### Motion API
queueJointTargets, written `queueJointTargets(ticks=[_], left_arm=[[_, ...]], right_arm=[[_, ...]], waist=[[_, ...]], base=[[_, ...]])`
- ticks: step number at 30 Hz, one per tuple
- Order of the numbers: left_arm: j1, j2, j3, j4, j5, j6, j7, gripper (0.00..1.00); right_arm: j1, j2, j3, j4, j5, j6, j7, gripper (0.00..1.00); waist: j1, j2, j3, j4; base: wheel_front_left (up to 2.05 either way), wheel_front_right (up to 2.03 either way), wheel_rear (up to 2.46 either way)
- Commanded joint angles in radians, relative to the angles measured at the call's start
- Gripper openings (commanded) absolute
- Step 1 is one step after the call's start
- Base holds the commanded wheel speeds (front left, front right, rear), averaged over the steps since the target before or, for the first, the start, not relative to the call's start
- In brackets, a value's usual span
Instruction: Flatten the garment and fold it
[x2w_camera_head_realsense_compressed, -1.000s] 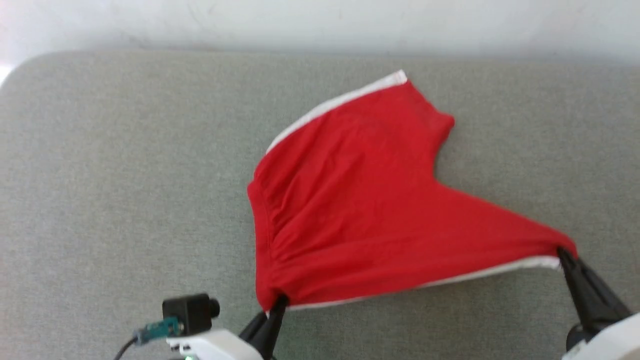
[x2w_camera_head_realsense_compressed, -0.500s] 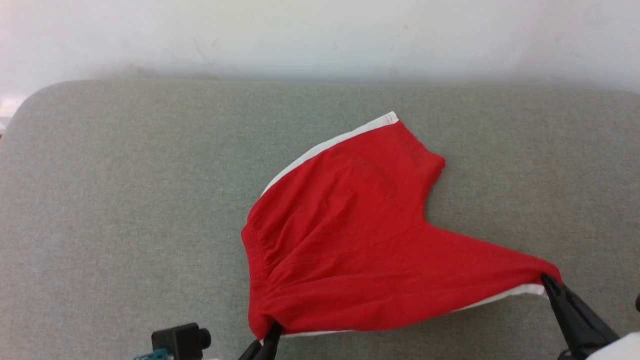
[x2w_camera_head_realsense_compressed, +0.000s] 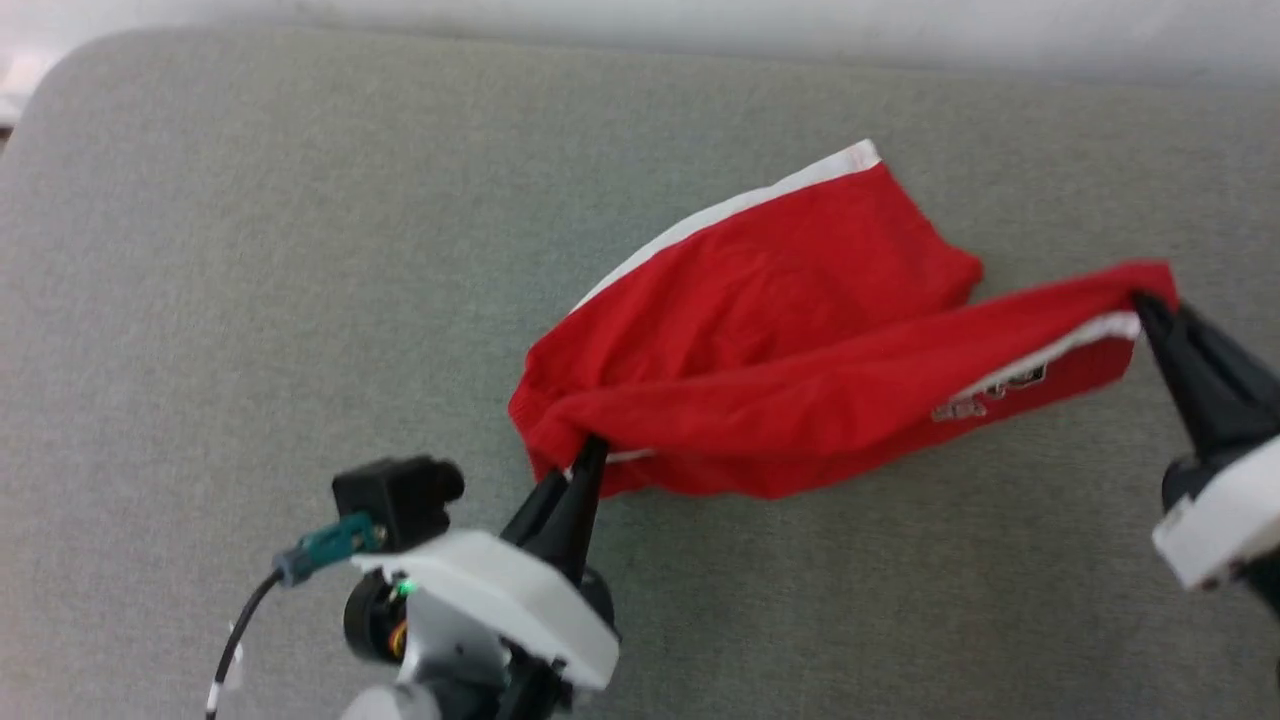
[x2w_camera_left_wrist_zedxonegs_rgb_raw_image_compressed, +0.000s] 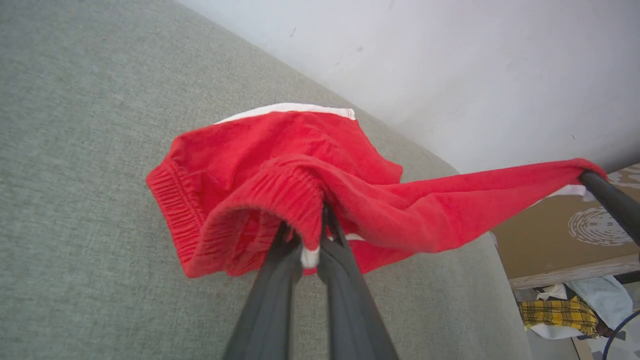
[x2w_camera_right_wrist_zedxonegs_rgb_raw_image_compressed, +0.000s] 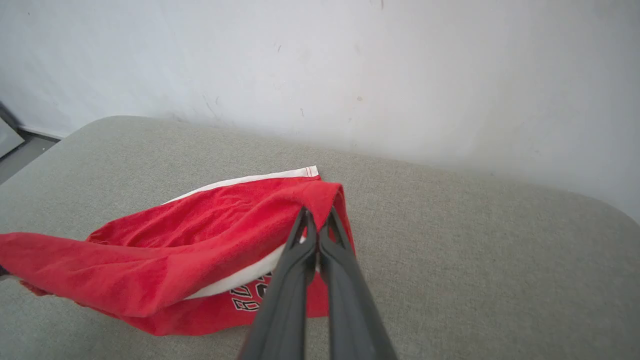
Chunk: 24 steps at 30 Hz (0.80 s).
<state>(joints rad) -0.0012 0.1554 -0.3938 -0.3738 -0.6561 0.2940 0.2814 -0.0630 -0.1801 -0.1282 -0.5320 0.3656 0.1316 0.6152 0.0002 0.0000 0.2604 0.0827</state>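
Find the garment (x2w_camera_head_realsense_compressed: 780, 320) right of centre on the grey fabric-covered tabletop (x2w_camera_head_realsense_compressed: 250, 300), partly resting and partly lifted.

Note the left fingers (x2w_camera_head_realsense_compressed: 585, 480) clenched on the gathered waistband (x2w_camera_left_wrist_zedxonegs_rgb_raw_image_compressed: 170, 195) at the garment's near-left corner, with a scrap of white cloth pinched between the tips. Note the right fingers (x2w_camera_head_realsense_compressed: 1165, 325) clenched on the outer corner of one leg, at the end of a white band.

Between the two grips: a stretched red span of cloth, raised off the tabletop and sagging toward the middle. Below that span, close to the right fingers: a black-and-white print (x2w_camera_head_realsense_compressed: 1000, 390), too blurred to read. Behind the span: the other leg lying flat on the tabletop, with a white stripe (x2w_camera_head_realsense_compressed: 740, 205) along its far-left edge and its hem corner pointing toward the wall (x2w_camera_right_wrist_zedxonegs_rgb_raw_image_compressed: 350, 75).

Trace the tabletop's far edge along the foot of the white wall, ending in a rounded corner at far left in the head view. In the left wrist view, see the tabletop's side edge drop away, with a brown board (x2w_camera_left_wrist_zedxonegs_rgb_raw_image_compressed: 550, 245) and a yellow plaid cloth (x2w_camera_left_wrist_zedxonegs_rgb_raw_image_compressed: 555, 312) beyond and below it.

See bare grey surface on every side of the garment: widest to the left, broad along the near side, narrower between the far hem corner and the wall.
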Motion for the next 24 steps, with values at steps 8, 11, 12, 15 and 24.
queueJointTargets(ticks=[8,11,12,15,24], left_arm=[[-0.170,-0.059,-0.030,0.065,0.020,0.016,0.009,0.00],[-0.208,-0.073,-0.034,0.090,0.016,0.022,0.001,0.00],[-0.220,-0.076,-0.036,0.099,0.015,0.022,-0.004,0.00],[-0.252,-0.087,-0.041,0.124,0.004,0.028,-0.023,0.00],[-0.340,-0.102,-0.072,0.205,-0.049,0.036,-0.072,0.00]], right_arm=[[-0.331,-0.157,0.101,0.137,0.001,-0.001,0.087,0.00],[-0.426,-0.181,0.123,0.204,0.008,-0.001,0.107,0.00],[-0.453,-0.188,0.129,0.227,0.008,-0.001,0.113,0.00],[-0.524,-0.219,0.154,0.291,-0.009,-0.001,0.118,0.00],[-0.652,-0.258,0.232,0.474,-0.040,-0.001,0.098,0.00]], waist=[[-0.0002,0.0000,0.164,0.133],[-0.0002,0.0000,0.195,0.159],[-0.0002,0.0000,0.203,0.167],[-0.0002,0.0000,0.227,0.189],[-0.0002,0.0000,0.274,0.221]], base=[[0.00,0.00,0.00],[0.00,0.00,0.00],[0.00,0.00,0.00],[0.00,0.00,0.00],[0.00,0.00,0.00]])
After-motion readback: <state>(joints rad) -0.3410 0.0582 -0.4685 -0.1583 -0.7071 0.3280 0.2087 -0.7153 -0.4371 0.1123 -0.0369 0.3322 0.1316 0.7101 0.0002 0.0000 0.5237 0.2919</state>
